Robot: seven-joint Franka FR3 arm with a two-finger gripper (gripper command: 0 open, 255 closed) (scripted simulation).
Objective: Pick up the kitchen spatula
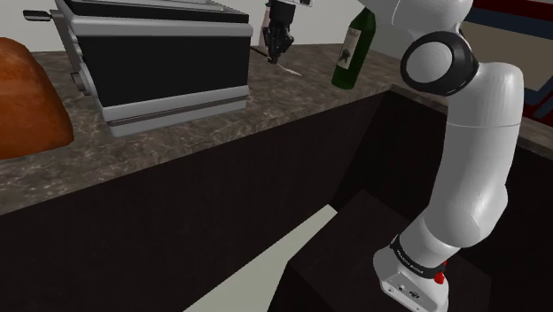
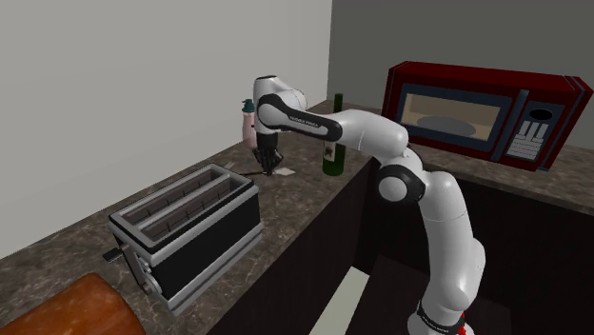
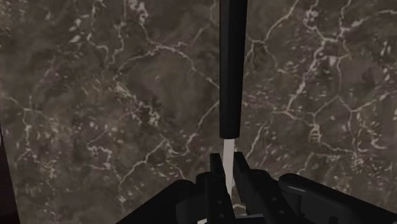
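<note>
Claw (image 3: 227,173) closed on the spatula's (image 3: 231,70) pale shank, just below its black handle. Spatula sits low at the marbled desk (image 1: 221,133), between toaster (image 1: 159,62) and green bottle (image 1: 353,49). Grasp step looks made. Next: straight lift, watching for slip on the thin shank.

Dim even light, faint soft shadows
</note>
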